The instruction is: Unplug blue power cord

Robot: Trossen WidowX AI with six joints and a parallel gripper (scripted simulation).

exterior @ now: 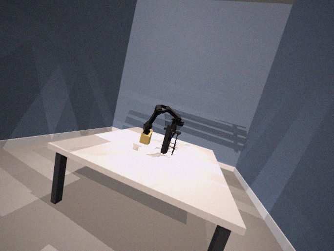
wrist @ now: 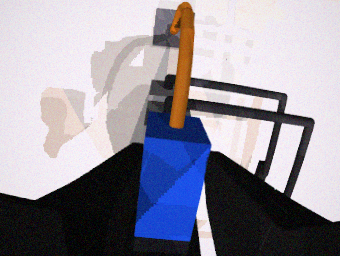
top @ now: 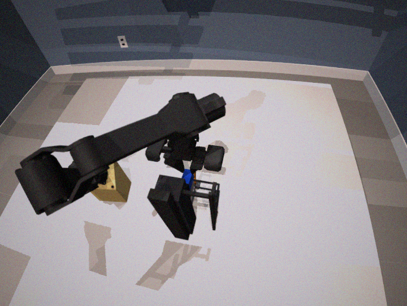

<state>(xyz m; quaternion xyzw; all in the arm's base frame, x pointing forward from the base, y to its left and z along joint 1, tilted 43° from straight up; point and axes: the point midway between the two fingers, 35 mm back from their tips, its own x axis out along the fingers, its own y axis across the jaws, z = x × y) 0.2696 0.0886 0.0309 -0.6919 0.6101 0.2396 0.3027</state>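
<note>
A black robot arm [top: 108, 144] reaches from its tan base block [top: 113, 184] at about nine o'clock on a white table [top: 279, 197] toward the table's middle, bending down over a tall black power strip [top: 172, 205] that stands upright there. In the overhead view the gripper [top: 188, 171] sits at the strip's upper end, at roughly twelve o'clock from the strip's body, and a small blue plug [top: 187, 177] shows right beneath it. The wrist view looks down along the two dark fingers, which rise from the bottom edge on either side of the blue plug [wrist: 171, 177]; they are clamped on the plug, pressing its two flanks. An orange cord [wrist: 181, 64] leaves the plug's far face toward twelve o'clock and curls over into a small hook at its end. Just past the plug, at about two o'clock, runs a thin black wire frame [wrist: 286, 124] of parallel bars; overhead it stands just beside the strip at three o'clock. From the far exterior view the arm [exterior: 161, 113] arches over the upright strip [exterior: 166, 140] near the back of the table [exterior: 189, 188]; the plug is too small to make out there.
</note>
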